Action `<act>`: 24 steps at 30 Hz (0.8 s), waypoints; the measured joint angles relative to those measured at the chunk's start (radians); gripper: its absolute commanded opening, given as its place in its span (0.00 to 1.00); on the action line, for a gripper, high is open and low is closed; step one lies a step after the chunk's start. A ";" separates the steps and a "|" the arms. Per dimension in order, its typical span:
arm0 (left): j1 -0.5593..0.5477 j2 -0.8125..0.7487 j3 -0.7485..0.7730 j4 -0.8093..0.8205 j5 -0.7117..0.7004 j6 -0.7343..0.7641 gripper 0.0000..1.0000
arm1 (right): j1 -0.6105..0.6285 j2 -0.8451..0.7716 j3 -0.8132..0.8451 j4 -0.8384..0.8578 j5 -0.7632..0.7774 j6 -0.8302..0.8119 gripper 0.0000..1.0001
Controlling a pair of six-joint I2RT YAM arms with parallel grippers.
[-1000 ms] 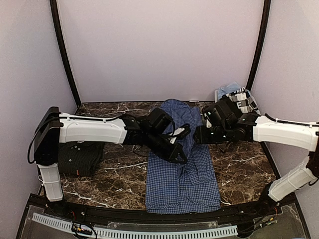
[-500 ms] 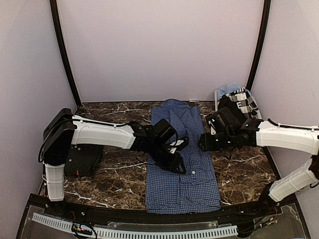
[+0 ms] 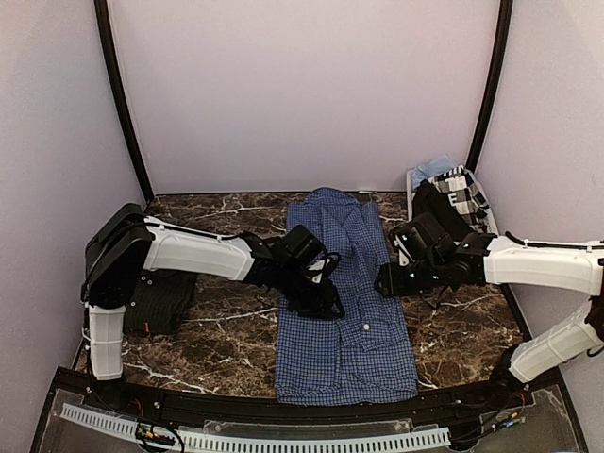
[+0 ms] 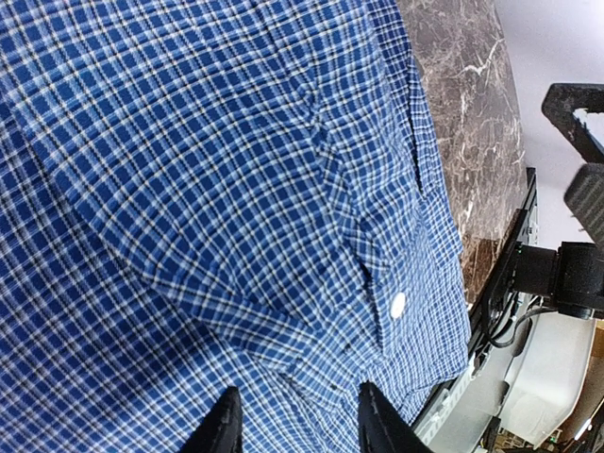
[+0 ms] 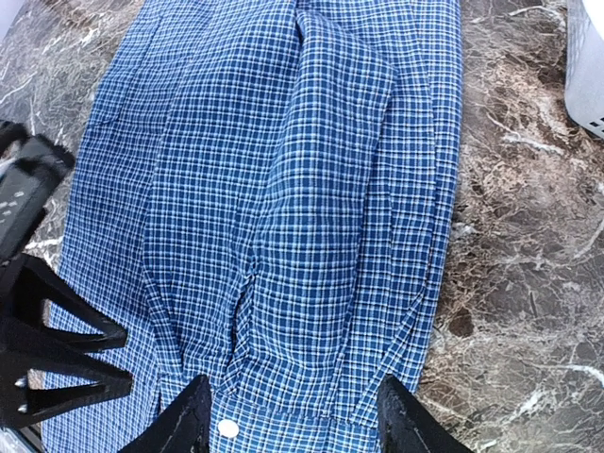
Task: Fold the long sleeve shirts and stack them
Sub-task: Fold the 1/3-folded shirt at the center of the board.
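The blue checked shirt (image 3: 347, 321) lies flat as a long strip from the far middle of the table to its near edge, sleeves folded in. It fills the left wrist view (image 4: 236, 189) and the right wrist view (image 5: 283, 189). My left gripper (image 3: 324, 300) is open and empty, just above the shirt's left side; its fingers (image 4: 225, 427) straddle cloth near a white button (image 4: 397, 305). My right gripper (image 3: 382, 280) is open and empty over the shirt's right edge (image 5: 294, 425). The near-black shirt (image 3: 156, 300) lies folded at the left.
A white slatted basket (image 3: 415, 179) with more clothes stands at the back right; its corner shows in the right wrist view (image 5: 587, 66). Bare marble table (image 3: 453, 330) lies on both sides of the blue shirt. The left gripper shows in the right wrist view (image 5: 38, 349).
Both grippers have come a little nearer along the shirt. The left gripper has drawn back toward the shirt's left side. The shirt's raised sleeve now lies flat.
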 measured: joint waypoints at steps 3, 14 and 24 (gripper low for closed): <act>0.000 0.034 0.004 0.023 0.004 -0.028 0.43 | 0.000 0.000 -0.008 0.009 -0.008 -0.011 0.57; -0.002 0.113 0.064 0.086 0.037 -0.112 0.42 | 0.000 -0.019 -0.026 0.023 -0.013 -0.040 0.57; -0.005 0.128 0.085 0.109 0.063 -0.156 0.08 | 0.000 -0.053 -0.035 0.026 -0.017 -0.041 0.57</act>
